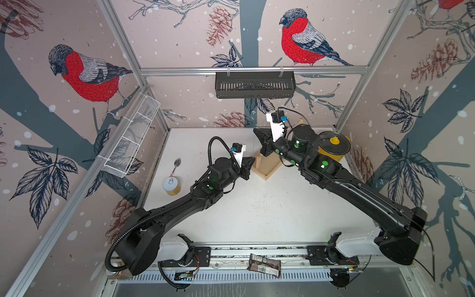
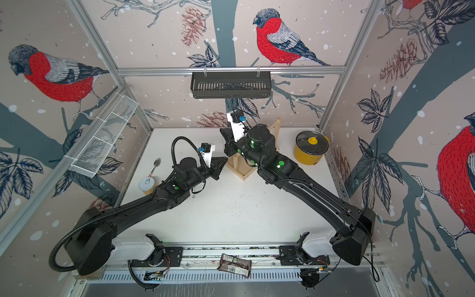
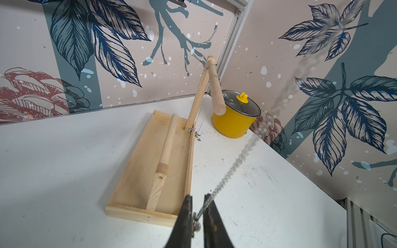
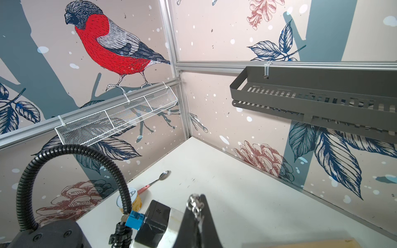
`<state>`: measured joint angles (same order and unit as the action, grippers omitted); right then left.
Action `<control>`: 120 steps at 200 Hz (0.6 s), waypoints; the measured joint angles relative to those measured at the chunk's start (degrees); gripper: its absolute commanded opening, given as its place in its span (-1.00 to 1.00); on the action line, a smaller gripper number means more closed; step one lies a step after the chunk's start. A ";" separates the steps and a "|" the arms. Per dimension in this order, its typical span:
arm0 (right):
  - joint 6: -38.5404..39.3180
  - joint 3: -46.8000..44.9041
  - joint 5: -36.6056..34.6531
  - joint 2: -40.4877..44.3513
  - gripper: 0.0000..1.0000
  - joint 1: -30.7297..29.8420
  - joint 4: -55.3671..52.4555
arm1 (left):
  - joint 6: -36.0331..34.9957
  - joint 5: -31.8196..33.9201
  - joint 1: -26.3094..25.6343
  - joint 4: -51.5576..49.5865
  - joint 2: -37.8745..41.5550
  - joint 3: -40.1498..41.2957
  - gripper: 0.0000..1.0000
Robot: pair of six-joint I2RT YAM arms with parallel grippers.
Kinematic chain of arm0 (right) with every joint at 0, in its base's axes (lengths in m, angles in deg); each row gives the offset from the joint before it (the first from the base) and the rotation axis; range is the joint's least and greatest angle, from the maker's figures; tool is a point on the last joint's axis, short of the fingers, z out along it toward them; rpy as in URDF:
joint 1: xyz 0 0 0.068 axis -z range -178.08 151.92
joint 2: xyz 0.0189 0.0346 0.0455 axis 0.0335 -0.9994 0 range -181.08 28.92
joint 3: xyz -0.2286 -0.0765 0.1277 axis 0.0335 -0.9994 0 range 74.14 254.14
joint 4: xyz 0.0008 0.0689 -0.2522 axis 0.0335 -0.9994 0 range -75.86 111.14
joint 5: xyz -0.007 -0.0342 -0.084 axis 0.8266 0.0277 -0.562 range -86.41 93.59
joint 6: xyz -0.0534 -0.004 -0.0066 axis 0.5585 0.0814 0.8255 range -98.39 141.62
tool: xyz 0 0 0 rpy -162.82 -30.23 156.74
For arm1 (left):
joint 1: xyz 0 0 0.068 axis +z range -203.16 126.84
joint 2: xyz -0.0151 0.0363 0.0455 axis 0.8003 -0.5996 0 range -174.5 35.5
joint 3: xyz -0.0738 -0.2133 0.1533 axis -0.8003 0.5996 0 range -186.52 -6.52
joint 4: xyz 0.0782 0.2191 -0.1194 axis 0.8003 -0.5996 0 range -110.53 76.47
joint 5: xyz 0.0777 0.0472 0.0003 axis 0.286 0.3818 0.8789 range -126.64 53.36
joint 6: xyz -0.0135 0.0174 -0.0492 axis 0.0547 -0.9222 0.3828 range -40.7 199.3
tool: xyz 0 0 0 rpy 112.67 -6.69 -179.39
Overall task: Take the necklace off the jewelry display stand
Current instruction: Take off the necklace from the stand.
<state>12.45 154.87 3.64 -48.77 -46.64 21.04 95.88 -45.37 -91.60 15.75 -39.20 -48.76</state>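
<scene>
The left fingers (image 3: 186, 216) are parted around the necklace (image 3: 227, 169) chain near the stand (image 3: 139, 211); the right fingers (image 4: 207, 221) are squeezing another stretch of it.

No legible text anywhere, wrapper (image 1: 264, 264) on the front rail printed but too blurred, can (image 1: 171, 185) label unreadable

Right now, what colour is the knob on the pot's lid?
Yellow, same as the pot; the knob shows best in the left wrist view.
</scene>
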 measured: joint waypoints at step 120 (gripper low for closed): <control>0.07 -0.72 -0.02 0.11 -0.92 -0.02 0.04 | 0.02 -0.17 0.00 -0.09 1.07 0.63 -1.00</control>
<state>12.51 154.15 3.62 -48.66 -46.66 21.08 95.90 -45.54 -91.60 15.66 -38.13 -48.12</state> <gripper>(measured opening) 0.051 0.060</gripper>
